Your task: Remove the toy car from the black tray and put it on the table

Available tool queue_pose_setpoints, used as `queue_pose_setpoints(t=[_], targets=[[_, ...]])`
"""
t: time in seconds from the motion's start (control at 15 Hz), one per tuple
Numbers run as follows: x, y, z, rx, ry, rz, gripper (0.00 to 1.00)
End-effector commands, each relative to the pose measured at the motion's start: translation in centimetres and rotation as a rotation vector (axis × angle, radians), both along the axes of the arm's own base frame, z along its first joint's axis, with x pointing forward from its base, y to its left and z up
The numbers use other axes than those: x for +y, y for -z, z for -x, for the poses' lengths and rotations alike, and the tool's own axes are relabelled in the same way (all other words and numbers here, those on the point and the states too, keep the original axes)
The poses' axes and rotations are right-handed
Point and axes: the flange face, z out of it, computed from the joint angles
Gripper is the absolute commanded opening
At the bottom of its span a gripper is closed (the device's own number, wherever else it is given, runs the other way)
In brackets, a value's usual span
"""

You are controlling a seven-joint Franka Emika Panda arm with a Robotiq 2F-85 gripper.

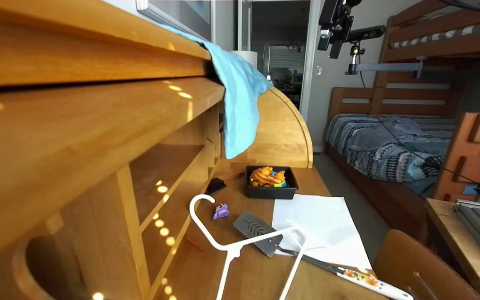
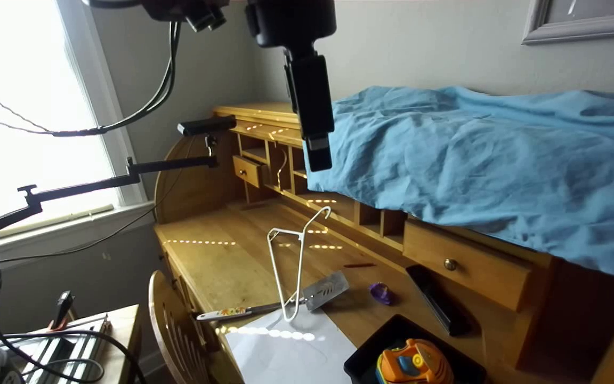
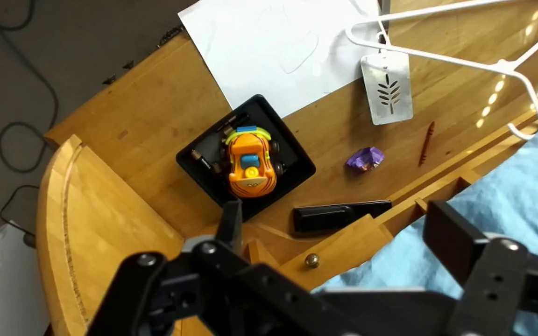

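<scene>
The toy car (image 3: 251, 163), orange with yellow and blue parts, sits inside the black tray (image 3: 297, 179) in the wrist view. The car also shows in both exterior views (image 1: 268, 177) (image 2: 413, 362), in the tray (image 1: 270, 193) (image 2: 363, 357); the frame's bottom edge cuts both off in an exterior view. The tray stands on the wooden table (image 3: 175, 107) (image 1: 236, 189) (image 2: 216, 256). My gripper (image 3: 339, 226) is open and empty, its fingers wide apart. It is high above the table in both exterior views (image 1: 329, 49) (image 2: 318, 160), away from the car.
Batteries (image 3: 202, 159) lie beside the car in the tray. A white sheet (image 3: 278, 51), spatula (image 3: 387, 88), white hanger (image 3: 437, 57), purple object (image 3: 365, 158), red crayon (image 3: 426, 143) and black object (image 3: 334, 217) lie nearby. Desk shelves with a blue cloth (image 2: 472, 154) rise along the table's back.
</scene>
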Motion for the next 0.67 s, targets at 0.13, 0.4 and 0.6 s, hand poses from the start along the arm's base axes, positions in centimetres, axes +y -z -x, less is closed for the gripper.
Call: queue_pose_setpoints(t=[0.13,0.4,0.6], targets=[[-2.8,5.1,-4.4,0.013,0.013,0.119,1.0],[-4.7,11.5,-7.4,0.046,0.027,0.186,1.0],[-4.5,16.0,-9.2,0.066,0.037,0.194,1.0]])
